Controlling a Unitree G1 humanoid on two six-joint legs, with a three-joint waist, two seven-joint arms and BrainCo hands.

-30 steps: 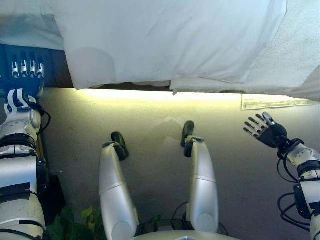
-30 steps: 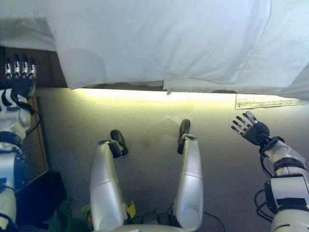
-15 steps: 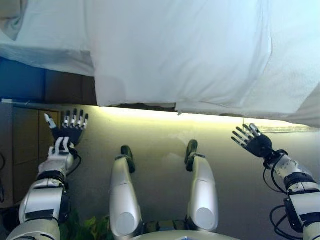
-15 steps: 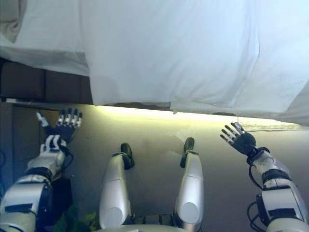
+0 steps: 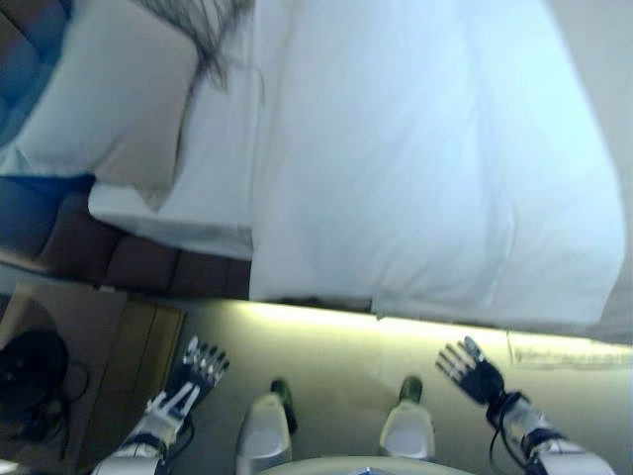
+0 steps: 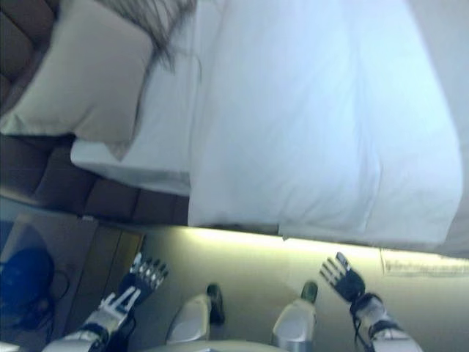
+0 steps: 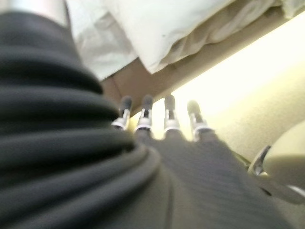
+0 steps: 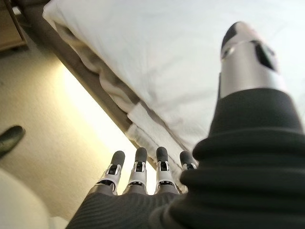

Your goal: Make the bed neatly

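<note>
White duvet [image 5: 435,158] hides the mattress; left hand [image 5: 194,368] and right hand [image 5: 473,369] hang released, empty.

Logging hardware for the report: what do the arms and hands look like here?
Both match: left hand and right hand have silver fingers with dark tips, plus a dark ribbed cover over the back and wrist. The forearms are silver-grey with black and white banding near the wrists.
</note>
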